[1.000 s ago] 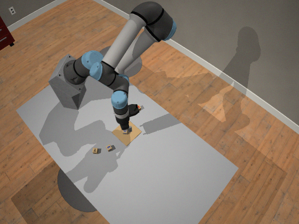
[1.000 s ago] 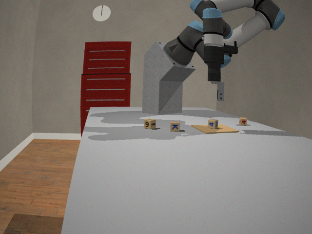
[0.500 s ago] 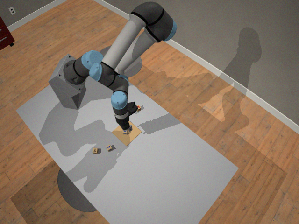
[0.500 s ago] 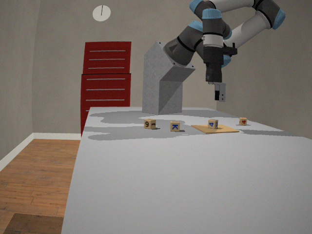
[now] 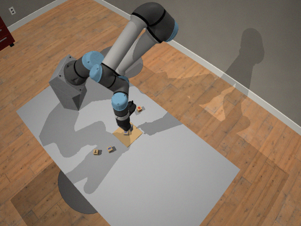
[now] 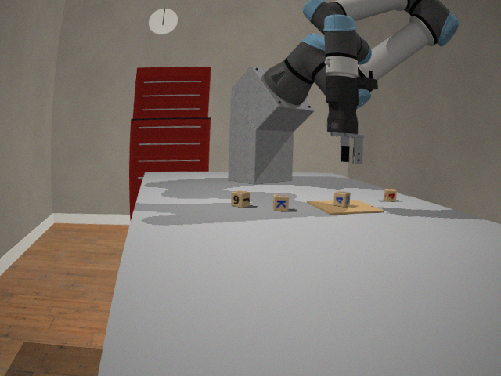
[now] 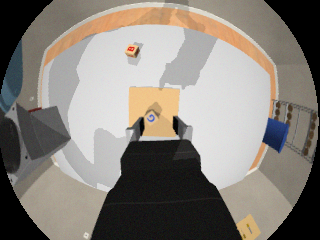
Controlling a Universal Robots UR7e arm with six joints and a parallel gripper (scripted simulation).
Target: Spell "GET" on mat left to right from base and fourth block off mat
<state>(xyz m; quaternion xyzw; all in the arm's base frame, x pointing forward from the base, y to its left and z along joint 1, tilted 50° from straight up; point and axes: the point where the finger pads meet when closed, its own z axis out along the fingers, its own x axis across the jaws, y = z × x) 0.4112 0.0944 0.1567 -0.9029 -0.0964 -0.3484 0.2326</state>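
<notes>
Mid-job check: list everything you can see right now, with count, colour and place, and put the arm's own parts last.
Table: one, grey, under everything.
Mat: one, tan, flat on the table.
Blocks: four, wooden. One with blue marks on the mat; red-marked one off it; the black-marked and blue-marked ones together on the table.
Drawer cabinet: one, red, by the wall.
Clock: one, white, on the wall.
Pedestal: one, grey.
Gripper: open, empty, above the mat's block.

Four wooden letter blocks show readable marks: a black "9" on one block (image 6: 240, 198), blue "K" on another (image 6: 280, 202), blue "4" (image 6: 341, 199), red "4" (image 6: 390, 195).
</notes>
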